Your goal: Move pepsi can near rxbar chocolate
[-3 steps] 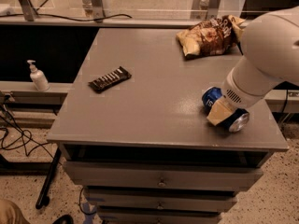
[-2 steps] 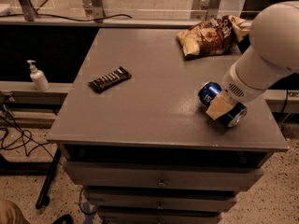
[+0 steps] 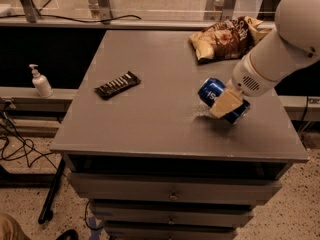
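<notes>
The blue pepsi can is held on its side just above the grey table top, right of the middle. My gripper is shut on the can, with one tan finger across its front. The white arm comes in from the upper right. The rxbar chocolate, a flat dark bar with pale marks, lies on the left part of the table, well apart from the can.
A brown-and-yellow chip bag lies at the table's back right. A white pump bottle stands on a ledge left of the table. Drawers are below the table top, cables on the floor at left.
My gripper has carried the pepsi can leftward and slightly up from near the table's right front corner. The rxbar and the chip bag have not moved.
</notes>
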### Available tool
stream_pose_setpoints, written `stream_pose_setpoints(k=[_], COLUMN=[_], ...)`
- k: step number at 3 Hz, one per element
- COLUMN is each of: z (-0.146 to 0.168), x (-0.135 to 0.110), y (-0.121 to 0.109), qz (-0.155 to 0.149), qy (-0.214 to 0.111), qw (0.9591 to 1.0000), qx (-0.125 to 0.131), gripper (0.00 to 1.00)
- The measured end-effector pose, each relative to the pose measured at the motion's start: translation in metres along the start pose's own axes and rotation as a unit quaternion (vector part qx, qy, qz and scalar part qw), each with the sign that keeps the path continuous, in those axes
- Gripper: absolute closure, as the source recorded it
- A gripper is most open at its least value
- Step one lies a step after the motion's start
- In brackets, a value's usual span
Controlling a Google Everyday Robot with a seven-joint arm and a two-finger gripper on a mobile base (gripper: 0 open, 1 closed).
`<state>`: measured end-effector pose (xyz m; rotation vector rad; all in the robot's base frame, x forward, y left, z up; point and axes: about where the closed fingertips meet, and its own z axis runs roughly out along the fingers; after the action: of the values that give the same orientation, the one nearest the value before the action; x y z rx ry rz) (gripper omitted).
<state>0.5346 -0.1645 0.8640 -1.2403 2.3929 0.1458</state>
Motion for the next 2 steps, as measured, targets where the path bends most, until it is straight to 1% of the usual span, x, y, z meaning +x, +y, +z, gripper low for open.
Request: stream_pose_setpoints(k=[1, 2], z=[-0.0018, -0.0017], x=[-0.0042, -0.0068], y=[0.0010, 0.0012], qz=[-0.014, -0.017], qy=[-0.005, -0.002], qw=[0.9999, 0.9998], qx=[-0.002, 0.000], gripper=[1.00, 1.00])
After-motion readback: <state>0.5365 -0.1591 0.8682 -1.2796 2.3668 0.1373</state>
